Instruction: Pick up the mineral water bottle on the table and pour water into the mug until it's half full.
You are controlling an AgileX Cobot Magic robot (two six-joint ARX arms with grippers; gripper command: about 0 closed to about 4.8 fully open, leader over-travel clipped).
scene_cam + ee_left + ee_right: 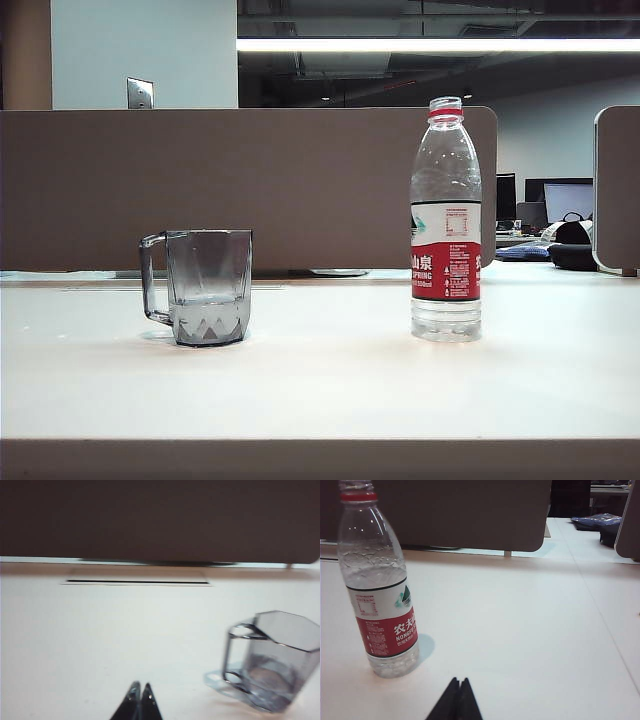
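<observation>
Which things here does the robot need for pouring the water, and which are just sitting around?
Needed:
- mineral water bottle, standing upright, uncapped
- mug, upright with a little water already inside
- table under both
- left gripper and right gripper, both shut, holding nothing

Just around:
- brown partition
- dark bags behind

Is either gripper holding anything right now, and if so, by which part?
Nothing. Left gripper and right gripper are shut and empty; bottle and mug stand free.
</observation>
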